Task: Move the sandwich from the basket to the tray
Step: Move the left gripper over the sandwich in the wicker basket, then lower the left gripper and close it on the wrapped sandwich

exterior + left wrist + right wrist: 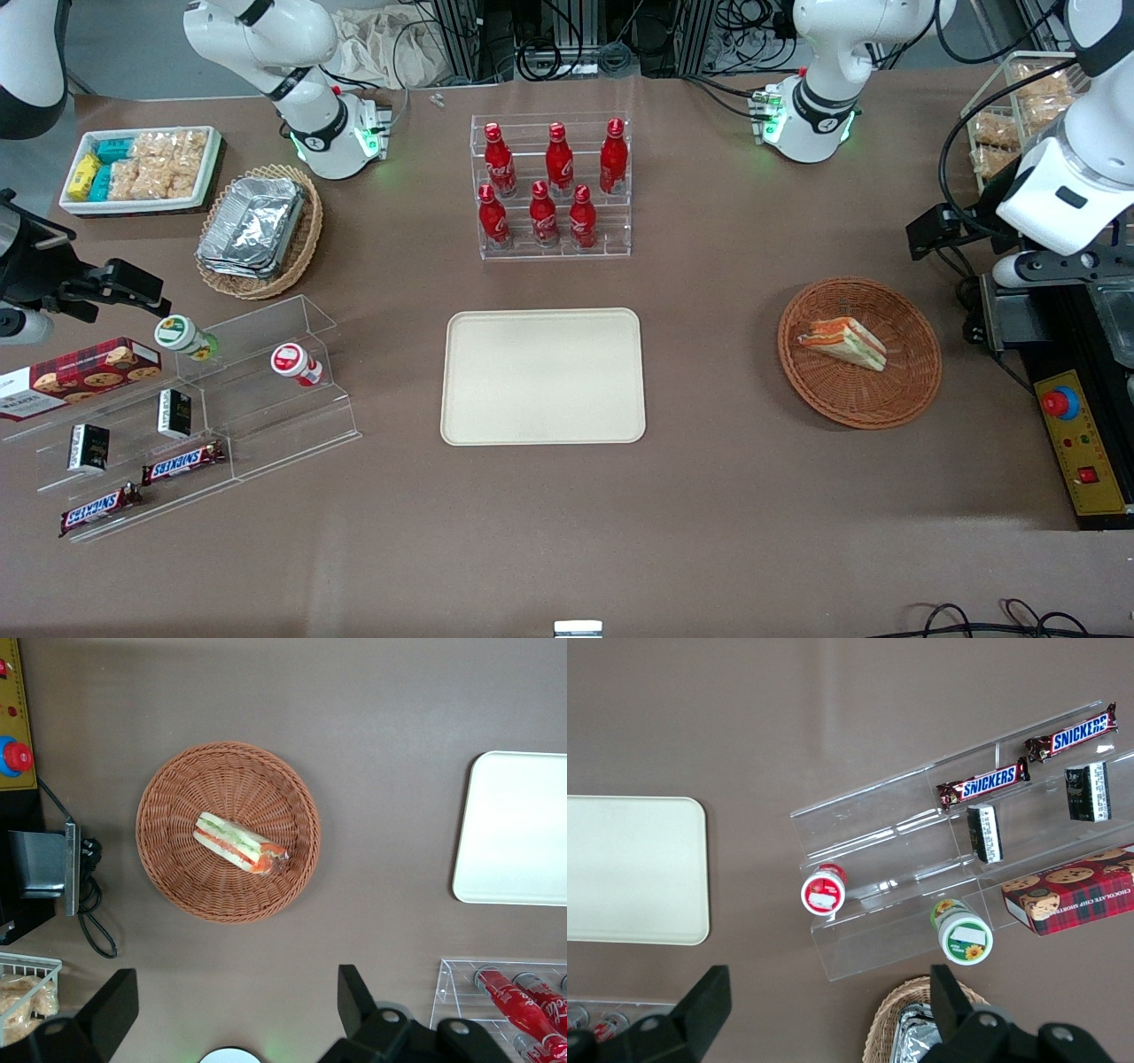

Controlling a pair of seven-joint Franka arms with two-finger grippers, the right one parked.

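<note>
The sandwich (pixel 846 341), a pale wedge with orange-red and green layers, lies in the round reddish-brown basket (pixel 886 412). The cream tray (pixel 543 377) lies bare beside the basket, toward the parked arm's end. My left arm's wrist (pixel 1059 208) hangs high at the working arm's end, farther from the front camera than the basket. In the left wrist view my gripper (pixel 235 979) is open and empty, well above the table. The sandwich (pixel 237 843) and basket (pixel 177 877) lie below it, untouched, and the tray (pixel 518 828) also shows.
A clear rack of red bottles (pixel 549 190) stands farther from the front camera than the tray. A yellow control box with a red button (pixel 1076 443) sits beside the basket. A clear snack shelf (pixel 195 416), a foil-container basket (pixel 257 230) and a white bin (pixel 137 168) lie toward the parked arm's end.
</note>
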